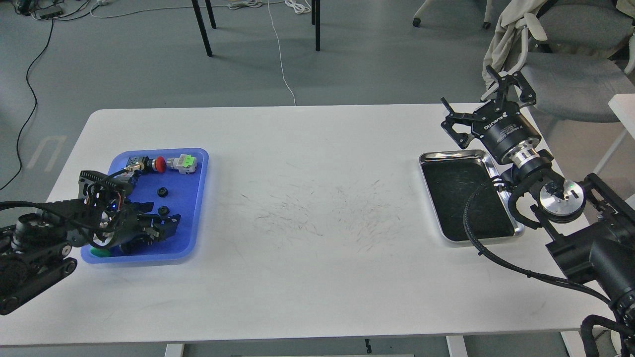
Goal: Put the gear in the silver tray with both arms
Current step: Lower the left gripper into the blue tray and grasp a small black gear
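Head view: left gripper (161, 227) over the blue tray (197, 198), gear (161, 191) just beyond it.

The small black gear lies on the blue tray's floor, a little farther from the robot than the left gripper, whose fingers are dark against the parts beneath, so I cannot tell whether they are spread or clenched. The silver tray (456, 156) sits well apart, far across the table (317, 277) from the blue tray. The right gripper (483, 106) hangs spread and empty just beyond the silver tray. The left arm is clearly nearer the gear.
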You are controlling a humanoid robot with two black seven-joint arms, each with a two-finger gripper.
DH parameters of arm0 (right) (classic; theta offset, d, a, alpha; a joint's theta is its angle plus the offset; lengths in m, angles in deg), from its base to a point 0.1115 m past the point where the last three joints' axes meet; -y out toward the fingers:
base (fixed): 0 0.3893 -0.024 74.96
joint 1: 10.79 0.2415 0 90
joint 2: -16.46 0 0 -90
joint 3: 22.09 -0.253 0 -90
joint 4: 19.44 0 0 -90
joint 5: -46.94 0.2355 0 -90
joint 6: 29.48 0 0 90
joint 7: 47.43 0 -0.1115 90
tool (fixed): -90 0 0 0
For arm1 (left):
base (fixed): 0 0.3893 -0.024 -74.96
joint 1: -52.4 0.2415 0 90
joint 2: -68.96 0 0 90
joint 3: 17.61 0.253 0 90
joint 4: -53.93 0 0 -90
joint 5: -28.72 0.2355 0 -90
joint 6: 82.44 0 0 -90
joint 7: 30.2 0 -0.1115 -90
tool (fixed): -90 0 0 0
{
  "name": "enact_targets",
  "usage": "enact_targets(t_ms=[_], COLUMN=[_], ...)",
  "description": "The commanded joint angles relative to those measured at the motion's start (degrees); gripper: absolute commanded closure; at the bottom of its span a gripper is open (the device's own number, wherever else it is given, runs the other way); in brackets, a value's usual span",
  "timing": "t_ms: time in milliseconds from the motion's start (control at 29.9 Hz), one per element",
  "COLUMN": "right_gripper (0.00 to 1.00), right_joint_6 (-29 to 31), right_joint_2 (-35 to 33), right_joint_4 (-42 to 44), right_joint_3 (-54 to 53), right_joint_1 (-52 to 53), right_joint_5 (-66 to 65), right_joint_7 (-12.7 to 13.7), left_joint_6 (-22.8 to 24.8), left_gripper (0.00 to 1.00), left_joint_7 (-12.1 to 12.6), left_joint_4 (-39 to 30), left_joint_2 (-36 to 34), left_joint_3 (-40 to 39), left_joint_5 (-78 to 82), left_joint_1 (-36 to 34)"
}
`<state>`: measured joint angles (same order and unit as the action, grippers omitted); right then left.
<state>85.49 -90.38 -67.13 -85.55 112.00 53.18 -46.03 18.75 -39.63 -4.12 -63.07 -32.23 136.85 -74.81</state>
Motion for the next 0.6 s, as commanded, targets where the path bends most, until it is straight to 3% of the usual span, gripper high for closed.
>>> enact_targets(t_ms=[0,301,568], right_gripper=[0.01,0.01,0.01], right_joint_6=[-0.01,-0.1,0.17], right_joint_2=[-0.04,-0.21,-0.48], right_joint_4=[-0.03,-0.03,-0.12], right_joint_3=[0.0,0.0,0.0], right_joint_1=[-0.18,-0.09,-0.09], right_joint_5=[0.0,0.0,0.0], right_joint_7=[0.0,0.0,0.0], left_joint_6=[0.24,0.41,1.9], left_gripper=[0.61,0.88,0.91], left_joint_7=[-0.07,-0.95,-1.12], left_joint_4=[0.3,1.53,0.05], left_joint_2=[0.02,0.11,-0.59], left_joint_3=[0.03,0.03,-0.14], left_joint_5=[-0.02,-0.02,-0.29], left_joint_1=[-0.06,0.03,-2.33])
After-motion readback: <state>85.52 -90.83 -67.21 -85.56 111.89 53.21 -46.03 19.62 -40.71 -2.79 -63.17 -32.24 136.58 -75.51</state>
